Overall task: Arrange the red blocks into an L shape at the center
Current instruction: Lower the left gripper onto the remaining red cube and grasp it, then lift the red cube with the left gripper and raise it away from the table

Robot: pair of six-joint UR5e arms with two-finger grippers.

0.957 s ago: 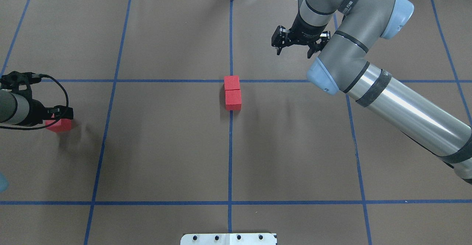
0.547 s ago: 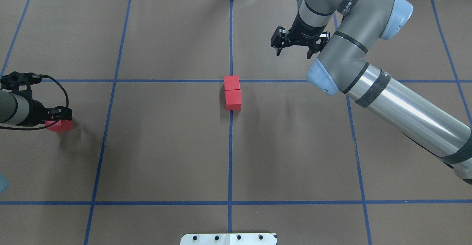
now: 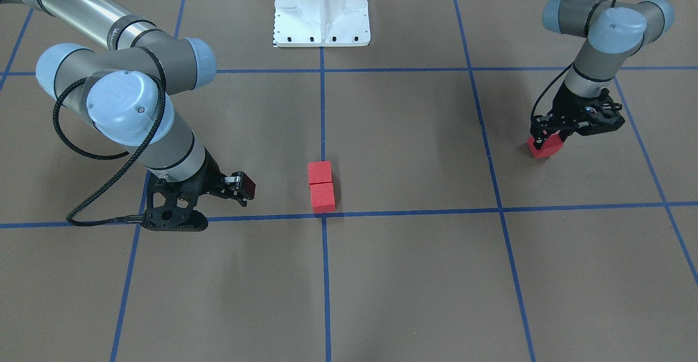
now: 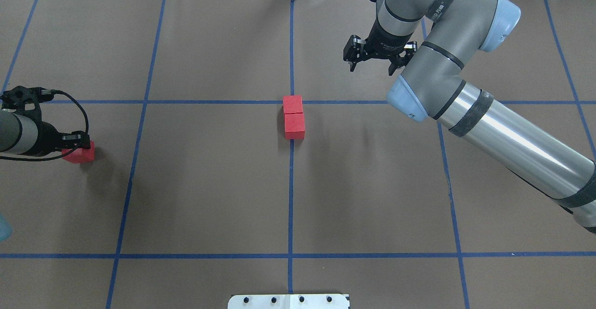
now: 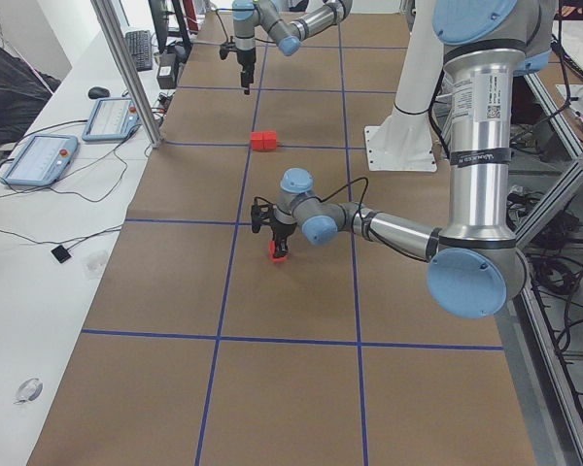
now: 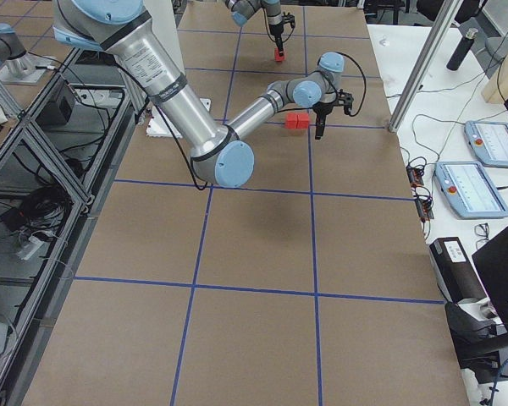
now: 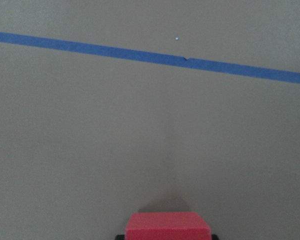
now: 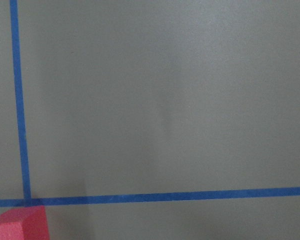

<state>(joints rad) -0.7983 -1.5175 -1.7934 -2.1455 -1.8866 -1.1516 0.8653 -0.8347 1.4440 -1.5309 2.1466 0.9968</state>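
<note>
Fetching the third cube (image 4: 84,155) to join two red blocks (image 3: 320,186) lying touching at the center (image 3: 324,216). Next: a long carry inward, then a set-down flush beside an end cube (beside, not in line). Reaches low at the counter's (image 4: 209,183) far left with the left gripper (image 3: 547,142), jaws narrow, clamped on that cube. Poises the right gripper (image 4: 371,67) beyond the pair, jaws wide.

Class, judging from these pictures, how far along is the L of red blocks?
Done: two blocks touch in a line at the tape crossing. In hand: the left gripper grips the third block, far aside. Left: set it beside one end to make the corner.
</note>
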